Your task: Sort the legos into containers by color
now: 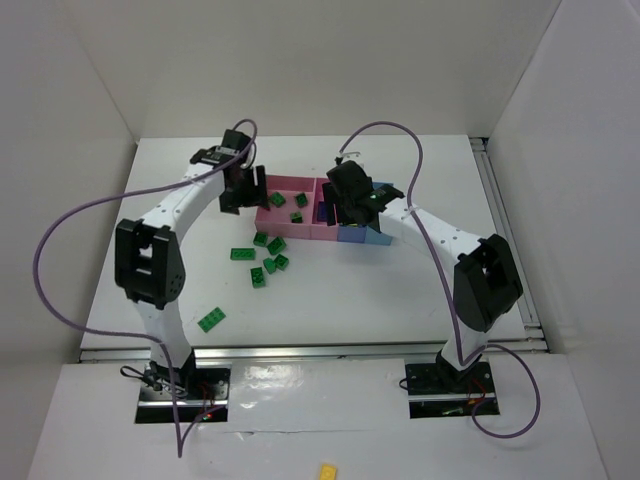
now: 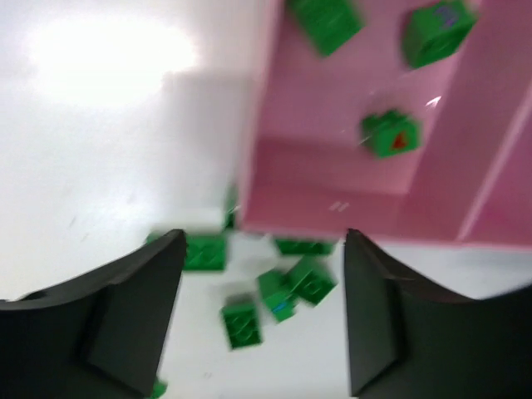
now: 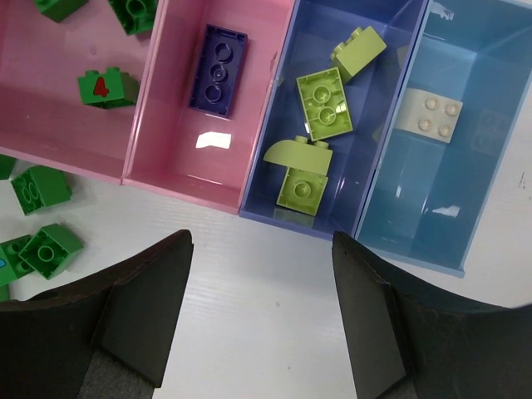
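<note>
The containers (image 1: 288, 228) sit mid-table: pink compartments, then blue and light-blue. In the left wrist view the far-left pink compartment (image 2: 332, 179) holds three green legos (image 2: 391, 135). Several more green legos (image 2: 241, 322) lie on the table below it. My left gripper (image 2: 263, 241) is open and empty above them, near the tray's left end (image 1: 240, 192). My right gripper (image 3: 262, 241) is open and empty over the table by the tray's near wall (image 1: 347, 205). A purple brick (image 3: 218, 68) lies in a pink compartment, yellow-green bricks (image 3: 324, 104) in the blue one, a beige brick (image 3: 431, 115) in the light-blue one.
A cluster of green bricks (image 1: 268, 257) lies on the table near the tray, and one lone green brick (image 1: 211, 319) lies nearer the left arm's base. A bright yellow brick (image 1: 327, 470) lies off the table in front. White walls enclose the table.
</note>
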Robot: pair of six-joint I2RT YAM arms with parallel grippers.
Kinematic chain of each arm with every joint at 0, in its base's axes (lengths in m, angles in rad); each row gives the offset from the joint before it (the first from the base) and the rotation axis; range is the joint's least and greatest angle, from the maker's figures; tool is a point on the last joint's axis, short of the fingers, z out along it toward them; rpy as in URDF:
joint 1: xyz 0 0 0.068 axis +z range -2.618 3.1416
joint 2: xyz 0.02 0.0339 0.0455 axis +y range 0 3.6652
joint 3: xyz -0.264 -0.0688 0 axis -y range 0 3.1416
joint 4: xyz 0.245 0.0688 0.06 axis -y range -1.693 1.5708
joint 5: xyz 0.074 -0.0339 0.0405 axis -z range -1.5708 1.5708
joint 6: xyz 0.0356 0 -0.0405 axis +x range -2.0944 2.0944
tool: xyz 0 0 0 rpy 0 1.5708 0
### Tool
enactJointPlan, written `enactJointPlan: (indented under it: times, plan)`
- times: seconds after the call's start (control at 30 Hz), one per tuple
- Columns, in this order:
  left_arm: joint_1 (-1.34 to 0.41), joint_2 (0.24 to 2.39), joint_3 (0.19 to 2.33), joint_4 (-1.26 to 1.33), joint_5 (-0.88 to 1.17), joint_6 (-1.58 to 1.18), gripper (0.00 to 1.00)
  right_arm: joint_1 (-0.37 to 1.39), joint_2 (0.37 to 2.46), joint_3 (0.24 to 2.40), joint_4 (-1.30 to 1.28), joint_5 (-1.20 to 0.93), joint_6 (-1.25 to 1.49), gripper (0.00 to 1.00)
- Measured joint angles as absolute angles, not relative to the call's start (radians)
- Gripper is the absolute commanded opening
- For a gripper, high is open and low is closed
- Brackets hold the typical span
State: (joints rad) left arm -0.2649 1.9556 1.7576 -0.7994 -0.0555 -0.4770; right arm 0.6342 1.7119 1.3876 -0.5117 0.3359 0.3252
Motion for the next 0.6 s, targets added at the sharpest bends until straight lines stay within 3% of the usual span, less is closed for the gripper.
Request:
enactJointPlan:
  times: [0.07, 0.17, 0.3, 0.4, 0.6]
  plan:
    - [-0.243, 1.857, 1.627, -0.803, -0.078, -0.474, 0.92, 0.634, 1.712, 1.387, -0.512, 0.335, 0.325, 0.76]
    - [-0.207, 1.723, 1.456, -0.799, -0.101, -0.479, 0.96, 0.634, 1.712, 1.387, -0.512, 0.334, 0.325, 0.76]
    - [-0.189, 1.583, 1.259, -0.765, -0.117, -0.526, 0.93, 0.635, 1.712, 1.387, -0.512, 0.332, 0.325, 0.76]
    - [-0.192, 1.508, 1.135, -0.754, -0.103, -0.555, 1.00, 0.639, 1.712, 1.387, -0.512, 0.332, 0.325, 0.76]
    - [-0.220, 1.453, 1.026, -0.841, -0.117, -0.680, 1.00, 0.639, 1.712, 1.387, -0.512, 0.332, 0.325, 0.76]
